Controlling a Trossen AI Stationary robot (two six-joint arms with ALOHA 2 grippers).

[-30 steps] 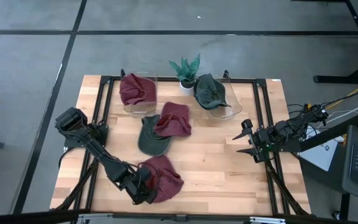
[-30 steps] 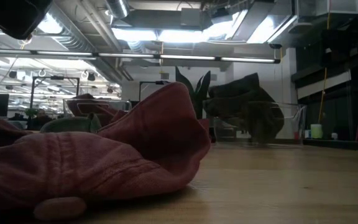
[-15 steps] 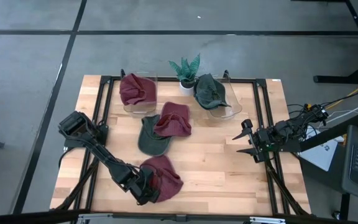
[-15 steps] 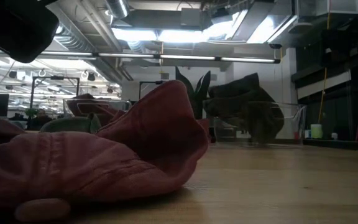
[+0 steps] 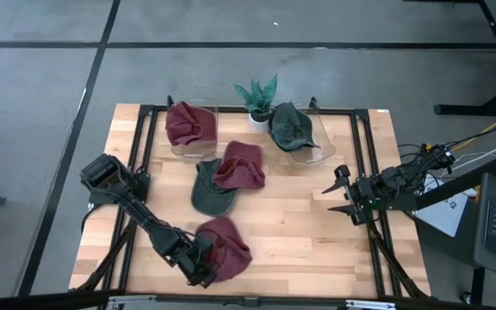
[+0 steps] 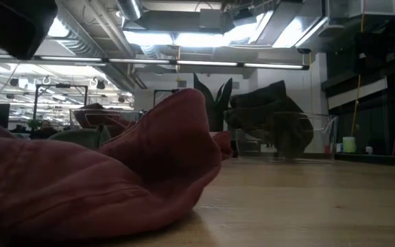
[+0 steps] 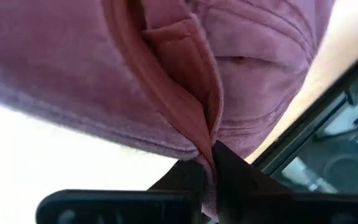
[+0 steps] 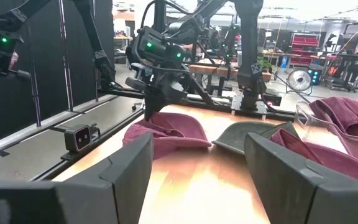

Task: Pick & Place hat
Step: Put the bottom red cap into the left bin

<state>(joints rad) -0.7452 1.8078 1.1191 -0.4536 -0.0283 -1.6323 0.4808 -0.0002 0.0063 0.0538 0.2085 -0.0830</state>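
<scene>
1. Left tool [image 5: 203, 263]: tabletop [image 5: 300, 232] near edge, about 7 o'clock from centre; jaws pinched tight on a fold of the red hat [image 5: 226, 248].
2. Red hat: lies crumpled on the tabletop at that tool's tip, 6 to 7 o'clock.
3. Right tool [image 5: 344, 195]: 3 o'clock edge, jaws spread wide, holding nothing.
4. Green hat [image 5: 209, 191] with second red hat [image 5: 241, 165] overlapping it: centre.
5. Two clear bins [image 5: 313, 153]: 11 and 1 o'clock, one hat in each.
6. Plant [image 5: 257, 96]: 12 o'clock.
</scene>
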